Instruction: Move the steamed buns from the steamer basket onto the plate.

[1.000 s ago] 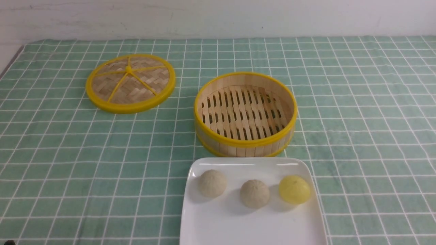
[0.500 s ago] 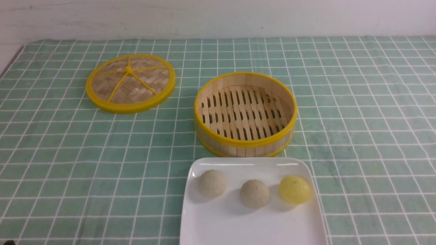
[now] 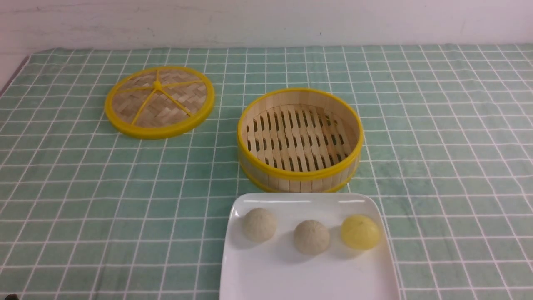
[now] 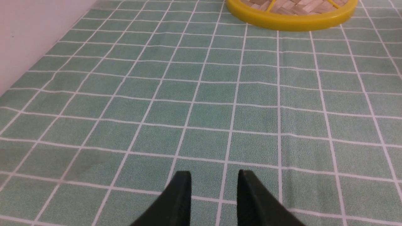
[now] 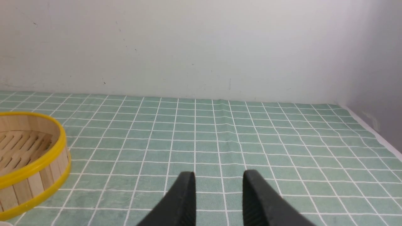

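Observation:
Three steamed buns lie in a row on the white plate [image 3: 266,283] at the table's near edge: a beige one [image 3: 259,224] on the left, a beige one [image 3: 311,237] in the middle, a yellow one [image 3: 360,232] on the right. Just behind the plate stands the steamer basket [image 3: 300,171], its slatted floor bare; its wall [image 5: 34,175] also shows in the right wrist view. Neither arm appears in the front view. My left gripper [image 4: 214,173] is open over bare cloth. My right gripper [image 5: 219,173] is open too, with nothing between its fingers.
The flat woven lid [image 3: 159,101] with a yellow rim lies at the back left, and its edge [image 4: 292,22] shows in the left wrist view. A green checked cloth [image 3: 437,137] covers the table. White walls stand behind and on both sides.

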